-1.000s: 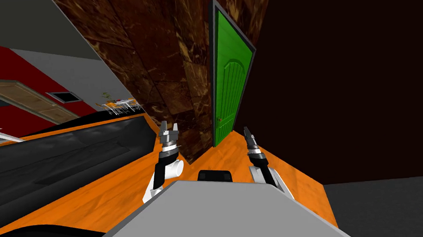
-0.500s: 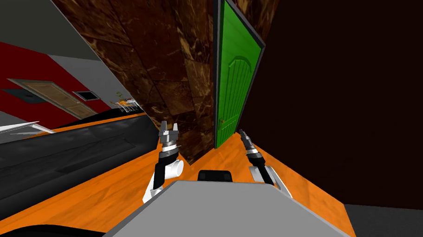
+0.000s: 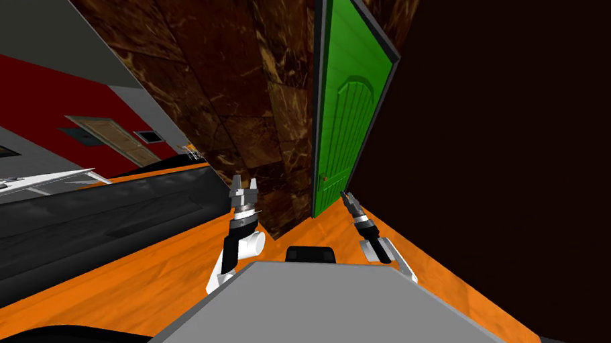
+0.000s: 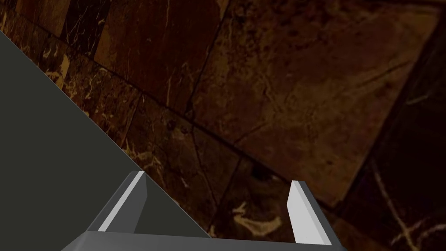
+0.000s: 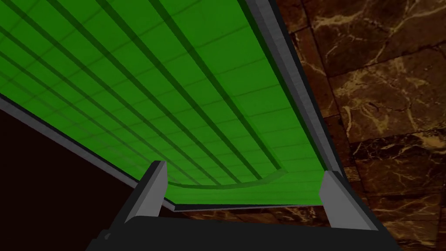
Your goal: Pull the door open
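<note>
My head camera looks steeply down and forward, rolled, at the green door from a little way off. My right wrist camera faces that door close up; my left faces the brown marble wall beside it, both shared with the head view

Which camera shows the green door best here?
The head view: nearly the whole door stands there, with its small handle. The right wrist view has a close stretch of its grooved panel; the left wrist view faces the brown wall.
</note>
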You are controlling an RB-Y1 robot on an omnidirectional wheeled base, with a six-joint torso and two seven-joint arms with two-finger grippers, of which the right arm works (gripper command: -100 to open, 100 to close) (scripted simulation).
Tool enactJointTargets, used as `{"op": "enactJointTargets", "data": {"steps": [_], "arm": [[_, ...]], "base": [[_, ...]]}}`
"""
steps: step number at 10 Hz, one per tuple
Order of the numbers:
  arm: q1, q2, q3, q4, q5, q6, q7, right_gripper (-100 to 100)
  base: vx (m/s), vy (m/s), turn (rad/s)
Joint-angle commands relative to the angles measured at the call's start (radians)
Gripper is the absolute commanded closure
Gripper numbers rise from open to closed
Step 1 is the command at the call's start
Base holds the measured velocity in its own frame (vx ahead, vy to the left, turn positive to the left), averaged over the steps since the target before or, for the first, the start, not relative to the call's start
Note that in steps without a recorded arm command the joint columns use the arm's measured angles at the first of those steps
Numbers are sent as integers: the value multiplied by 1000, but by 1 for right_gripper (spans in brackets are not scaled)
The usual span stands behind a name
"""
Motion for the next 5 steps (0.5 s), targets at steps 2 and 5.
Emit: {"op": "enactJointTargets", "data": {"steps": [2, 5], "arm": [[-31, -28, 2, 70, 42, -12, 57, -100], [-62, -59, 3, 146, 88, -28, 116, -100]], "base": [[92, -43, 130], [87, -44, 119]]}}
